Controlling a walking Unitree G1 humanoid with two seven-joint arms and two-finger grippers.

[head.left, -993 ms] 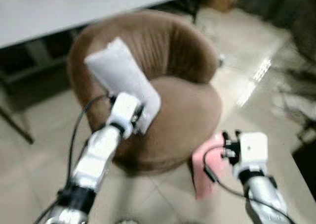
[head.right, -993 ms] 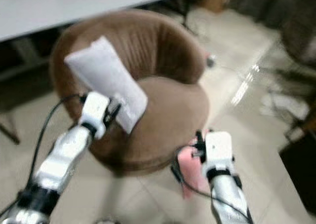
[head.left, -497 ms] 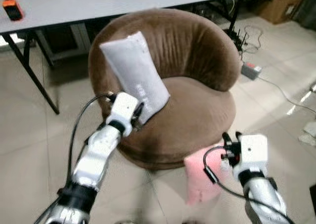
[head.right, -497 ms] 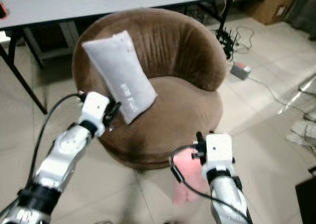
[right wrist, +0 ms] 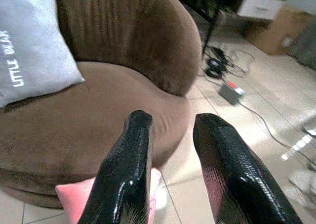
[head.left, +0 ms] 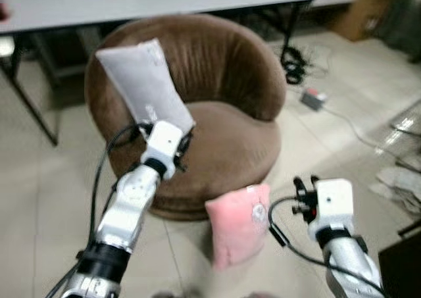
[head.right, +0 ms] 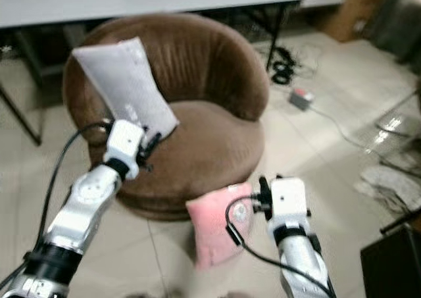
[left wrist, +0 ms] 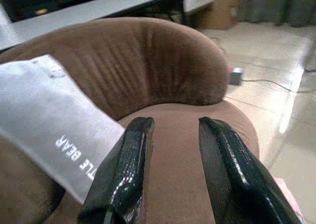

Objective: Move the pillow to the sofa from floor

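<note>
Your pink pillow (head.left: 237,223) stands on the floor (head.left: 52,206), leaning against the brown sofa's (head.left: 223,120) front at its 5 o'clock; a grey pillow (head.left: 143,86) rests on the seat at 10 o'clock; your left pincer (left wrist: 170,172) hangs empty, narrowly parted, over the seat; your right pincer (right wrist: 173,169) gapes narrowly to the right of the pink pillow, holding nothing.
</note>
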